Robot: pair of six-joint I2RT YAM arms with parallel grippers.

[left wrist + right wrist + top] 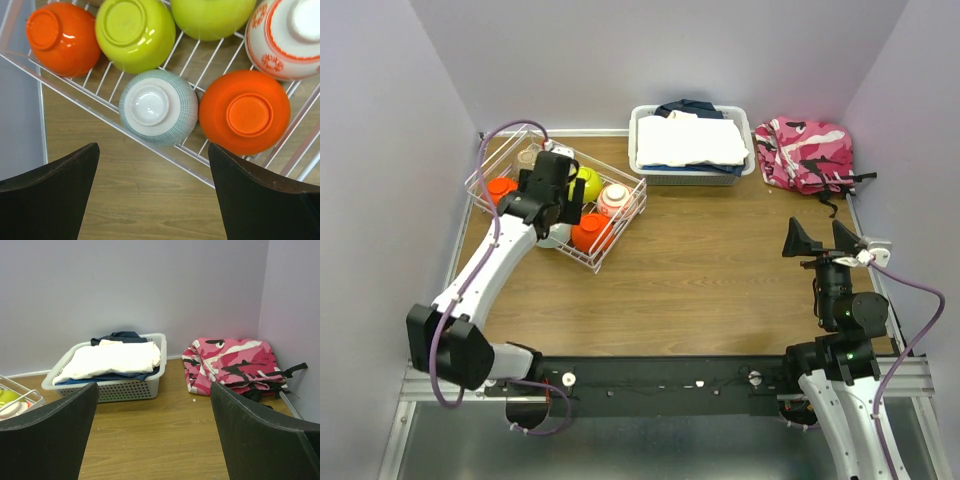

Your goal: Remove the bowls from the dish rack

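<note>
The dish rack (625,222) was seen at the far left of the table (720,290), and the bowls were all inside it, turned upside down with their foot rings upward. In the left wrist view six were counted: an orange bowl (60,37) at the left, two lime bowls (134,32) (212,17) behind, a white bowl with red pattern (285,37) at the far right, a second orange bowl (245,112), and a pale hatched bowl (157,107) at the rack's near rail.

The left gripper (152,165) was held above that near rail with its fingers spread wide and nothing between them, roughly in line with the pale hatched bowl. The right gripper (152,405) was likewise spread wide and empty, at the near right of the table, well apart from the rack.

The bowls were judged to be light, rigid and glossy (probably glazed, so breakable if dropped), and the domed sides were expected to be slippery under the pads. A hold across the raised foot ring, or low around the body, was thought safest. The pale bowl was seen just beside, perhaps touching, the second orange bowl, so little room was judged to be left for a finger on that side.
</note>
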